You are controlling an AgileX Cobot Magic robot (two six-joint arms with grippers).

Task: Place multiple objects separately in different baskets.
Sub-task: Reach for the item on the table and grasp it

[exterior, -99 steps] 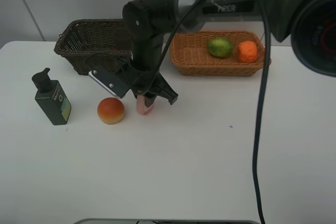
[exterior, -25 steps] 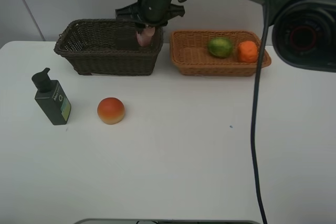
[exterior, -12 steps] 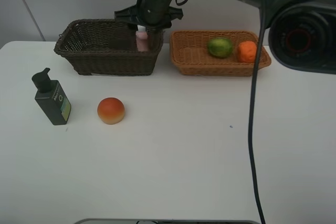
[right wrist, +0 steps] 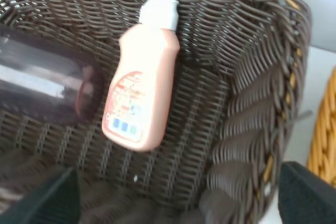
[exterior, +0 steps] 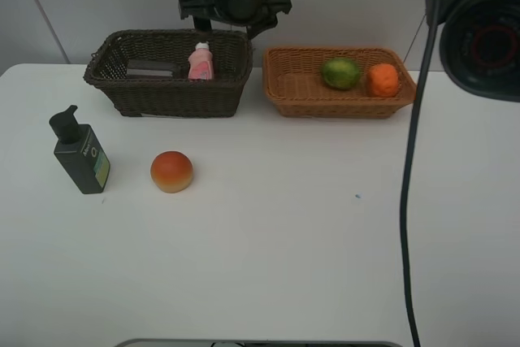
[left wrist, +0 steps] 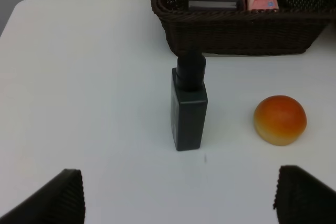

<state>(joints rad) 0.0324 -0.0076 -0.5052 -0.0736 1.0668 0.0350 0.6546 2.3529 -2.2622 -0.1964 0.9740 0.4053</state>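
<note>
Nearest, the left gripper (left wrist: 178,198) hangs well above the white table (exterior: 268,241), its jaws spread wide with nothing between them. Just beyond it stands the dark green rectangular pump bottle (exterior: 80,160), upright on the table. Beside the bottle, apart from it, sits the round red-orange peach-like fruit (exterior: 171,171).

Farther back, the deep dark brown woven wicker basket (exterior: 166,97) stands on the left. In it lies the pink plastic bottle with a white cap (exterior: 201,62), toward the end nearer the other basket, its cap leaning against the wicker wall. Next to it lies what looks like a translucent purple cup (right wrist: 44,80) on its side, though the dark weave makes it hard to read. To the right, close by, is the shallow light orange-tan wicker basket (exterior: 341,103), holding the round green fruit (exterior: 340,72) and the orange (exterior: 383,80), side by side.

Farthest, the right gripper (exterior: 236,12) hovers above the brown basket's back rim, jaws wide apart and empty, clear of the pink bottle.
</note>
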